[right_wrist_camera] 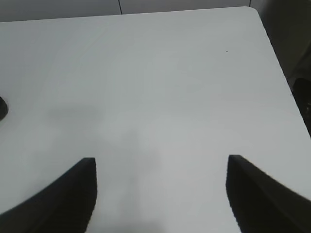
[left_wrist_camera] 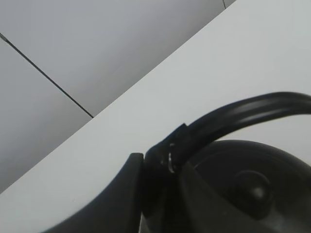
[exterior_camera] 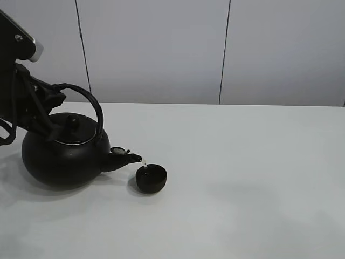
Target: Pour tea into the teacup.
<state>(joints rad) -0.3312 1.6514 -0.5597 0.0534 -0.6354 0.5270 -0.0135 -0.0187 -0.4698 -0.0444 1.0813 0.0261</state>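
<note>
A big round black kettle [exterior_camera: 62,156] is tilted on the left of the white table, its spout [exterior_camera: 126,158] over the small matte black teacup [exterior_camera: 151,178]. A thin pale stream of tea [exterior_camera: 143,164] runs from the spout tip down to the cup's rim. My left gripper [exterior_camera: 53,96] is shut on the kettle's arched handle [left_wrist_camera: 233,116]; the left wrist view shows its fingers [left_wrist_camera: 121,199] clamped on the handle above the lid knob [left_wrist_camera: 250,187]. My right gripper [right_wrist_camera: 160,194] is open and empty above bare table; it does not show in the high view.
The white table [exterior_camera: 242,178] stretches to the right of the cup. Its rounded far corner [right_wrist_camera: 252,9] and side edge show in the right wrist view. A grey panelled wall [exterior_camera: 161,48] stands behind the table.
</note>
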